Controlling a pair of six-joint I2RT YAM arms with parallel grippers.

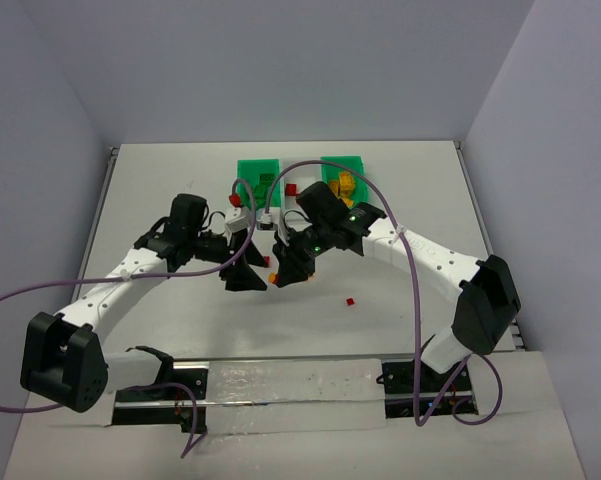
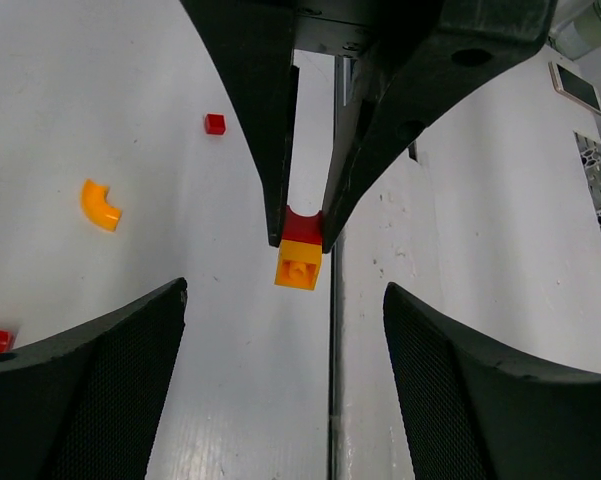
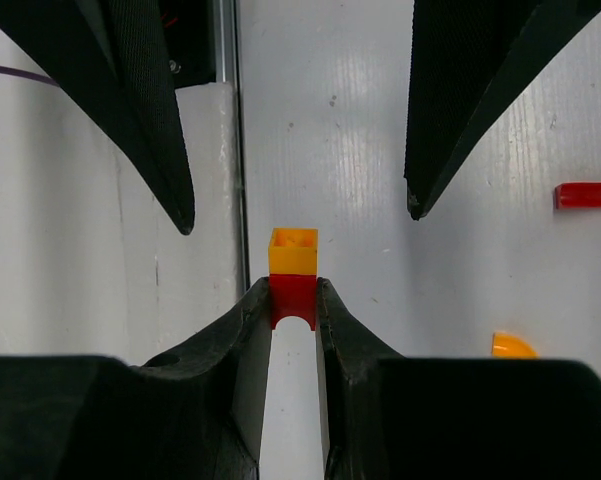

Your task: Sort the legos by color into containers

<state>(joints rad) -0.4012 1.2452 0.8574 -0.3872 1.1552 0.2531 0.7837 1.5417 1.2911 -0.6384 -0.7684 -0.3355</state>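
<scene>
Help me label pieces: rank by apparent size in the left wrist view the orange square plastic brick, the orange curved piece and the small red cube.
Largest, tied: orange square brick and orange curved piece, about alike; the brick may be nearer the camera, so unranked.
Smallest: small red cube.

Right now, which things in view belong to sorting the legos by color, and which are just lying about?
Job: joined red and orange legos, held in the right gripper; open left gripper; loose red bit; orange curved piece; containers.
Lying about: purple cables; metal base plate.
</scene>
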